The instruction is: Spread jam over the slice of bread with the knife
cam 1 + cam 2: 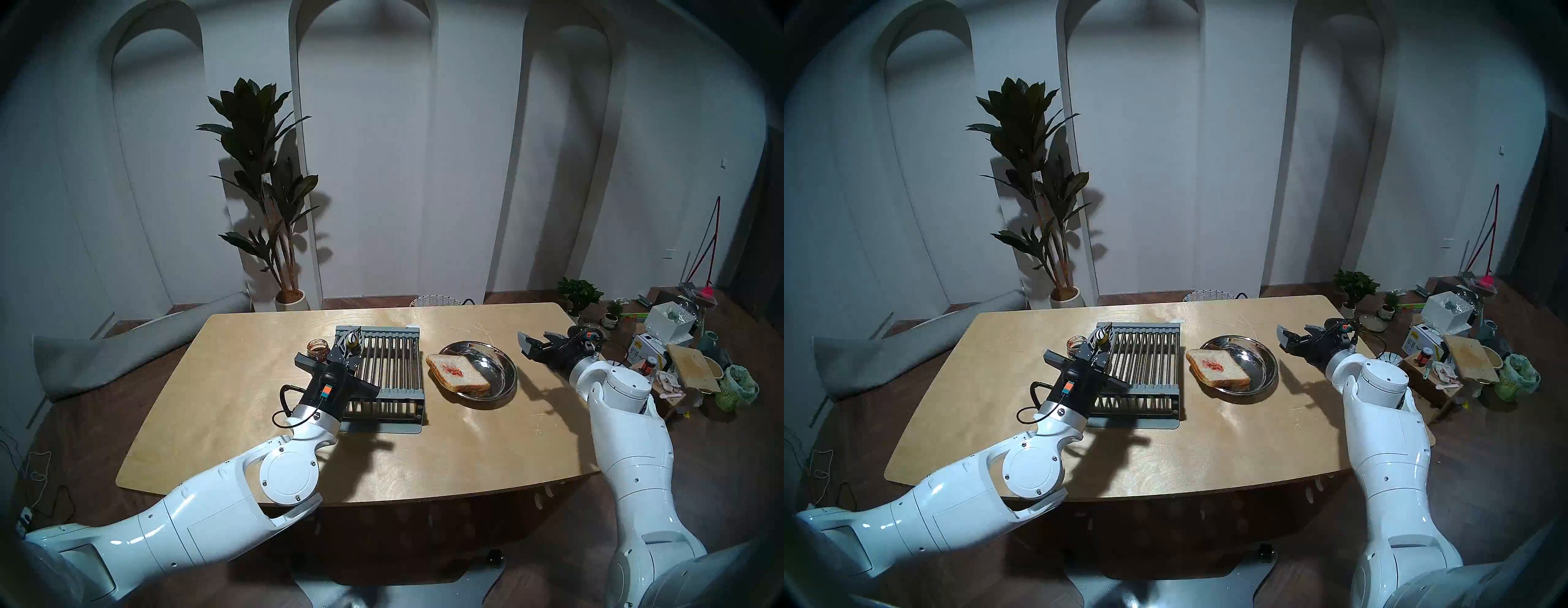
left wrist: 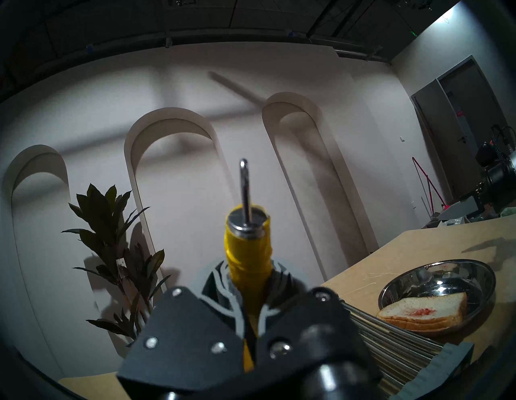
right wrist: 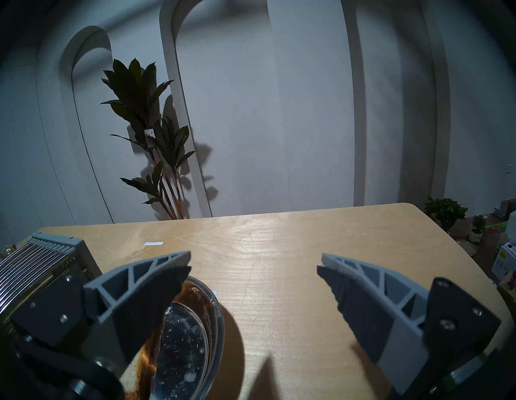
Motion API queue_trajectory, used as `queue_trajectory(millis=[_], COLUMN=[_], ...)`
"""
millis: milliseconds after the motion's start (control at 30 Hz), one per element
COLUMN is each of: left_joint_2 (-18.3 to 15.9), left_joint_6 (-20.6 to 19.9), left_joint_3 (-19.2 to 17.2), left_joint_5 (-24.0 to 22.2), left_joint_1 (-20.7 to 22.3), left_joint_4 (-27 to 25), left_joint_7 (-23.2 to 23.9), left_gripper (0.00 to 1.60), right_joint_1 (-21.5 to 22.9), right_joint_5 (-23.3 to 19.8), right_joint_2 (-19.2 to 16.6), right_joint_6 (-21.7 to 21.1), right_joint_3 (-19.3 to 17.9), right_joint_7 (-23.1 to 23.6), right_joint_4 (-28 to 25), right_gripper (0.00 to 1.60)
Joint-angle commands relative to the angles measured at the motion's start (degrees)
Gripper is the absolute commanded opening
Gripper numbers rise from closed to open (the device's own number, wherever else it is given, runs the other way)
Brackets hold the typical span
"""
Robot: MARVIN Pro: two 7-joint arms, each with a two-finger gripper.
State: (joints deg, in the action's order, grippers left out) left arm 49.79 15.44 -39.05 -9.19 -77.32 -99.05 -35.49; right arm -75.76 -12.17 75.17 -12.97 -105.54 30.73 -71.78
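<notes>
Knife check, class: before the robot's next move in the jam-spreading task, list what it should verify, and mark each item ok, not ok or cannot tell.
1. Knife gripped: ok. The left gripper has its jaws shut on the yellow handle.
2. Jam on the blade: cannot tell. The blade is seen edge-on.
3. Jam jar open and within reach: ok. No lid shows, and it stands beside the left gripper.
4. Slice of bread in place: ok. It lies on the metal plate.
5. Bread covered: not ok. Only a small jam patch shows near the middle.
6. Right gripper clear of the bread: ok. It is open, off to the plate's right.
</notes>
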Motion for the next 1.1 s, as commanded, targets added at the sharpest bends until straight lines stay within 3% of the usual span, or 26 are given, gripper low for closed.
queue_trajectory(millis=[0, 367, 500, 767, 833, 933, 1000, 1033, 1067], left_joint_2=[1.3, 1.8, 1.0, 0.9, 0.9, 0.9, 1.0, 1.0, 1.0], left_joint_6=[-1.4, -1.7, -1.6, -2.2, -2.2, -2.3, -2.4, -2.4, -2.4], left_joint_3=[-0.4, -0.9, -0.9, -1.0, -0.9, -0.9, -0.8, -0.8, -0.7], left_joint_5=[-0.5, -2.2, -2.3, -2.5, -2.5, -2.6, -2.7, -2.7, -2.6], left_joint_1=[1.6, -0.1, -0.9, -1.6, -1.7, -1.9, -2.0, -2.0, -2.1], left_joint_4=[-0.4, -0.6, -1.5, -2.2, -2.3, -2.5, -2.6, -2.7, -2.7], left_joint_7=[0.4, -1.2, -2.1, -3.7, -3.9, -4.3, -4.6, -4.7, -4.8], left_gripper=[0.0, 0.0, 0.18, 0.23, 0.41, 0.44, 0.71, 0.74, 0.96], right_joint_1=[-0.3, -0.7, -0.4, 0.1, 0.2, 0.4, 0.5, 0.5, 0.6], right_joint_5=[-0.1, -0.2, -0.2, 0.0, 0.0, 0.0, 0.0, 0.0, 0.0], right_joint_2=[0.1, 0.1, 0.0, 0.0, -0.1, -0.2, -0.3, -0.3, -0.4], right_joint_6=[0.1, 0.0, 0.4, 0.4, 0.4, 0.5, 0.5, 0.6, 0.5], right_joint_3=[-0.4, -0.7, -0.5, -0.1, 0.0, 0.1, 0.2, 0.2, 0.2], right_joint_7=[-0.3, -0.4, -0.2, 0.4, 0.5, 0.6, 0.7, 0.8, 0.8], right_joint_4=[-2.0, -2.4, -1.7, -1.3, -1.2, -0.9, -0.7, -0.7, -0.6], right_gripper=[1.6, 1.6, 1.6, 1.6, 1.6, 1.6, 1.6, 1.6, 1.6])
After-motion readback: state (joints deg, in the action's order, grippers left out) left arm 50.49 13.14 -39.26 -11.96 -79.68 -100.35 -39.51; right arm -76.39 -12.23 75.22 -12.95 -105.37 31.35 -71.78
